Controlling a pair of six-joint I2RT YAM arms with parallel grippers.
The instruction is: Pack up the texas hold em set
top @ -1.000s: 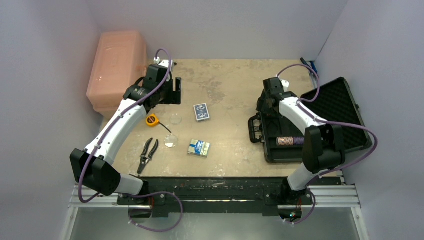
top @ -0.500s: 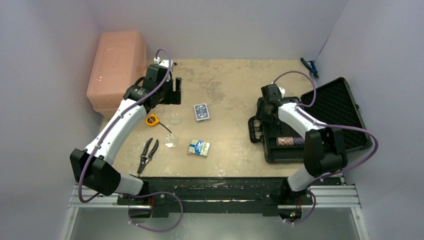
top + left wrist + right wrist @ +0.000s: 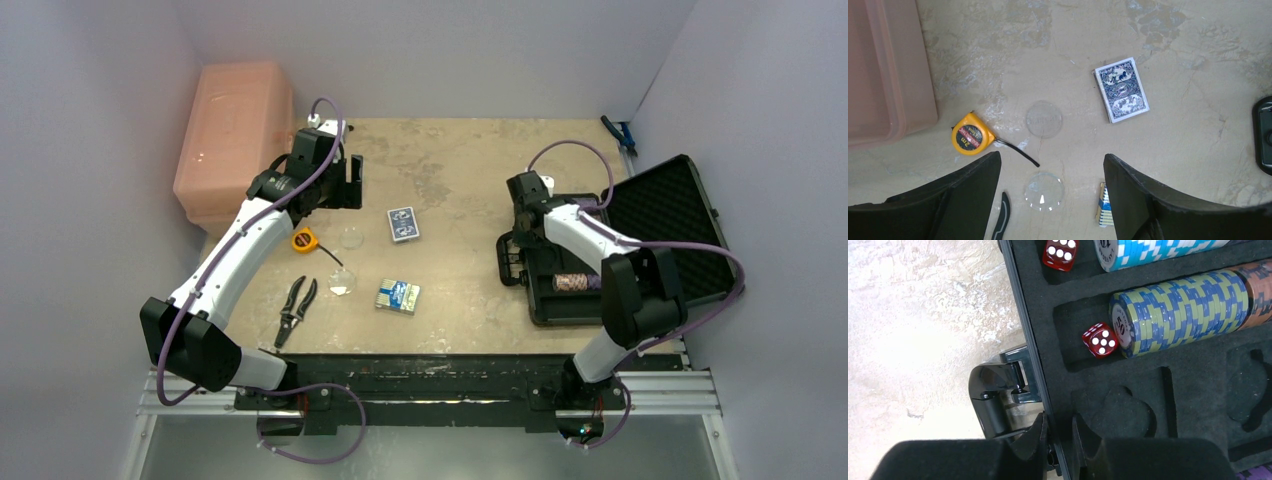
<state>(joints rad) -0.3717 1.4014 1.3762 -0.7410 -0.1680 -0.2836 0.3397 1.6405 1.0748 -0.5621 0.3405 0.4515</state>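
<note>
- Gripping the case looks like the step in hand. The right claw (image 3: 1057,432) has its two fingers pinched on the front wall of the black hard-plastic, foam-lined briefcase (image 3: 1193,385), with the case's black handle (image 3: 990,405) just to that claw's left.
- Ahead of the right claw, two small red dice (image 3: 1100,340) already sit in the foam. One touches the end of a blue-and-yellow chip row (image 3: 1183,310), and a light-blue-and-white chip row (image 3: 1158,247) lies beyond. The cut-out recesses nearest the claw hold nothing.
- The left claw (image 3: 1050,165) hangs above the desk (image 3: 1198,150), fingers wide apart and empty.
- One clear round plastic disc (image 3: 1044,191) lies under its gap, and a second clear disc (image 3: 1044,119) just ahead. A blue-backed card deck (image 3: 1122,90) lies ahead and to the right, and a striped packet (image 3: 1104,205) peeps out beside its right finger.
- A yellow tape measure (image 3: 969,139) and a pink translucent bin (image 3: 883,75) lie ahead-left of that claw. Neither belongs to the set.
- By my reading, packing is partly done: chips and dice are in, deck and discs are out.
- The next move probably calls for the right claw to steady or shift the case without tipping the chip rows. The left claw then has to drop onto a disc or deck. The flat discs offer little edge, so the fingers must close low against the desk.
- One chip face reads "50" and the tape measure's label appears to read "2m". The lettering on the farther disc is too faint to read, and the deck back shows only an ornate pattern.
</note>
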